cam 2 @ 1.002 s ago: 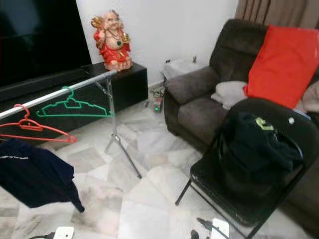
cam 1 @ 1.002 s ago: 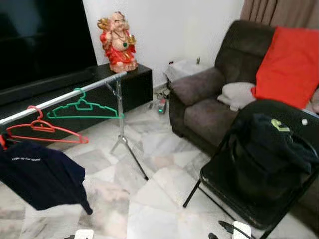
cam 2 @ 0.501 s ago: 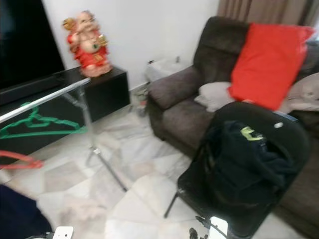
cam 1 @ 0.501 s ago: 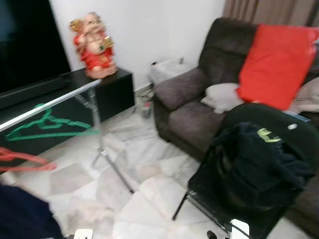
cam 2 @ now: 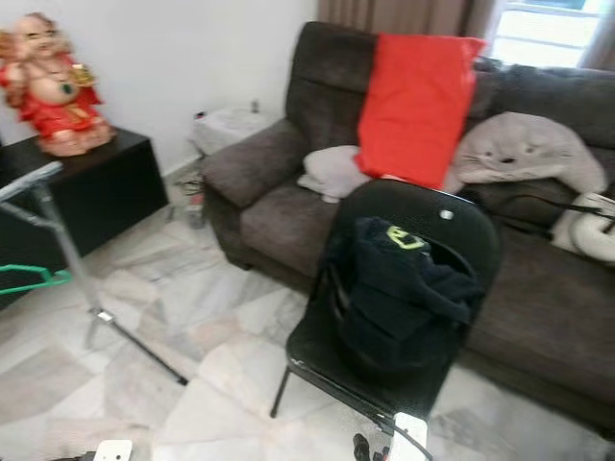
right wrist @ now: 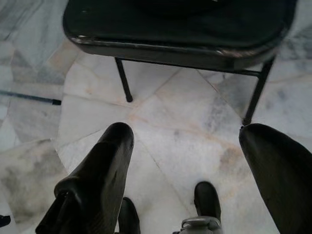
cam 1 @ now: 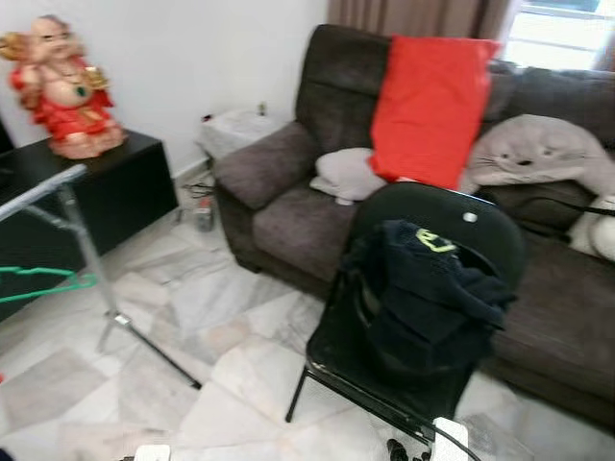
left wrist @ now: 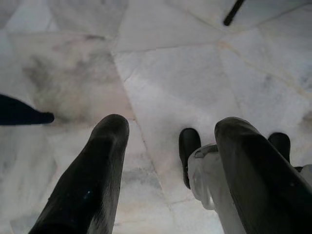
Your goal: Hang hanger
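A black folding chair (cam 1: 423, 288) stands on the marble floor (cam 1: 221, 384) in front of a dark brown sofa (cam 1: 317, 192), with dark clothing (cam 1: 423, 298) heaped on its seat and against its back. On the sofa lean a red cushion (cam 1: 430, 106) and a grey seal plush (cam 1: 533, 154), with the plush's grey tail end beside the cushion. At the robot's left, the end of a silver clothes rail (cam 1: 43, 187) on a slanted stand leg reaches into view, and a green hanger (cam 1: 48, 284) hangs below it at the edge of the picture, well apart from the chair. Behind the rail, a red and gold figurine (cam 1: 60, 86) sits on a black cabinet (cam 1: 115, 192). The left pincer (left wrist: 170, 170) points down at bare marble, its two black fingers spread wide and holding nothing. The right pincer (right wrist: 195, 180) also hangs over the floor just before the chair's front legs, its fingers wide apart and empty
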{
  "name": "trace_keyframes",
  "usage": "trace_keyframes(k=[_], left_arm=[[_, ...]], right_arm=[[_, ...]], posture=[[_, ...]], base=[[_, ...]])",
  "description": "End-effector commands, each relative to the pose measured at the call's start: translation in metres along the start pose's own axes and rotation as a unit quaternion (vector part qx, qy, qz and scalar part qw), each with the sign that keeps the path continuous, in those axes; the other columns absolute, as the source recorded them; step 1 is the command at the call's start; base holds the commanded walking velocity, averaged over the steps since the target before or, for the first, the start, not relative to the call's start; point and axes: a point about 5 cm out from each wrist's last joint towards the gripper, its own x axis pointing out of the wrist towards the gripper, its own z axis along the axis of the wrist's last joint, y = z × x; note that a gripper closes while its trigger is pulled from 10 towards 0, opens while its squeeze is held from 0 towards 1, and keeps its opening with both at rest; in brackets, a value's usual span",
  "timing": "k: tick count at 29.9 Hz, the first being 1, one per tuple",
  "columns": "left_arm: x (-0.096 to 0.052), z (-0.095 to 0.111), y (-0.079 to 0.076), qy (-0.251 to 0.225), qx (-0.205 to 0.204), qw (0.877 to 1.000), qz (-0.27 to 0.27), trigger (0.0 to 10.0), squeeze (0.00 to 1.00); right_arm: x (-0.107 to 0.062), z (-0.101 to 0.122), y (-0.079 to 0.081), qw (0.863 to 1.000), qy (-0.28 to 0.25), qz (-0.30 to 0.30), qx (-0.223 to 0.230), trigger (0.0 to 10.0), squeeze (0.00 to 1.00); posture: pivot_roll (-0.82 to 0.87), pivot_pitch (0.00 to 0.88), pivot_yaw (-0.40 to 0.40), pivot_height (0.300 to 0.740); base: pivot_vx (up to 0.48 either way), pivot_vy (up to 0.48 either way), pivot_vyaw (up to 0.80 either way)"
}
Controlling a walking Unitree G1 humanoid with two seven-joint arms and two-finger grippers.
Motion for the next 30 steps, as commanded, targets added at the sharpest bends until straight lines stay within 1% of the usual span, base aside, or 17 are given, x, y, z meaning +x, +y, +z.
trace_keyframes(k=[1,3,6,9,11,12,13,14,15,19,22,26,27,28,29,30], left_arm=[[-0.001,-0.006,0.003,0.013,-0.009,1.000,0.007,10.0,0.00],[-0.001,-0.006,0.004,0.012,-0.009,1.000,0.008,10.0,0.00],[-0.002,-0.006,0.006,0.013,0.005,1.000,0.009,10.0,0.00],[-0.001,-0.004,0.007,0.010,0.011,1.000,0.010,10.0,0.00],[0.000,0.001,0.009,0.006,-0.004,1.000,0.018,10.0,0.00],[0.001,0.006,0.011,0.001,-0.027,0.999,0.028,10.0,0.00],[0.001,0.007,0.013,-0.002,-0.036,0.999,0.031,10.0,0.00],[0.001,0.007,0.013,-0.002,-0.036,0.999,0.031,10.0,0.00],[0.001,0.010,0.014,-0.008,-0.048,0.998,0.037,10.0,0.00],[0.002,0.012,0.013,-0.009,-0.040,0.999,0.033,10.0,0.00],[0.002,0.011,0.013,-0.006,-0.046,0.998,0.037,10.0,0.00],[0.001,0.008,0.014,-0.004,-0.054,0.998,0.043,10.0,0.00],[0.001,0.006,0.014,-0.002,-0.054,0.998,0.044,10.0,0.00],[0.000,0.006,0.014,-0.002,-0.053,0.998,0.044,10.0,0.00],[0.000,0.005,0.014,-0.002,-0.053,0.998,0.044,10.0,0.00],[0.000,0.005,0.014,-0.002,-0.053,0.998,0.044,10.0,0.00]], right_arm=[[0.000,-0.001,0.001,1.000,0.000,0.003,-0.001,10.0,0.00],[0.000,-0.001,0.001,1.000,-0.001,0.003,0.000,10.0,0.00],[0.000,-0.001,0.001,1.000,-0.001,0.001,0.005,10.0,0.00],[0.000,-0.001,0.002,1.000,-0.002,0.001,0.006,10.0,0.00],[0.000,-0.001,0.003,1.000,-0.003,0.000,-0.001,10.0,0.00],[0.000,0.001,0.002,1.000,-0.007,-0.005,0.001,10.0,0.00],[0.001,0.002,0.001,1.000,-0.008,-0.007,0.004,10.0,0.00],[0.001,0.002,0.001,1.000,-0.008,-0.007,0.004,10.0,0.00],[0.001,0.004,0.000,1.000,-0.011,-0.008,0.008,10.0,0.00],[0.001,0.007,0.001,1.000,-0.019,-0.007,0.013,10.0,0.00],[0.001,0.010,0.001,1.000,-0.026,-0.007,0.016,10.0,0.00],[0.002,0.020,0.001,0.999,-0.047,-0.009,0.018,10.0,0.00],[0.002,0.032,-0.001,0.996,-0.080,-0.014,0.025,10.0,0.00],[0.002,0.039,-0.002,0.995,-0.099,-0.020,0.020,10.0,0.00],[0.001,0.043,-0.003,0.993,-0.110,-0.025,0.016,10.0,0.00],[0.001,0.043,-0.003,0.993,-0.110,-0.025,0.016,10.0,0.00]], posture=[[0.11,0.000,0.012,0.740],[0.11,0.000,0.016,0.740],[0.10,0.000,0.022,0.740],[0.10,0.000,0.020,0.740],[0.10,0.000,0.015,0.740],[0.11,0.000,0.010,0.740],[0.11,0.000,0.010,0.740],[0.11,0.000,0.010,0.740],[0.11,0.000,0.011,0.740],[0.11,0.000,0.015,0.740],[0.11,0.000,0.015,0.740],[0.10,0.000,0.014,0.740],[0.09,0.000,0.016,0.740],[0.09,0.000,0.016,0.740],[0.09,0.000,0.016,0.740],[0.09,0.000,0.016,0.740]], base=[[0.000,0.000,-0.70],[0.000,0.000,-0.70],[0.000,0.000,-0.70],[0.000,-0.469,-0.70],[0.000,-0.234,-0.70],[0.000,0.000,-0.70],[0.000,0.000,-0.70],[0.000,0.000,-0.70],[0.000,0.000,-0.71],[0.000,0.000,-0.22],[0.000,0.000,0.00],[0.000,0.000,0.00],[0.000,0.000,0.00],[0.000,0.000,0.00],[0.000,0.000,0.00],[0.000,0.000,0.00]])
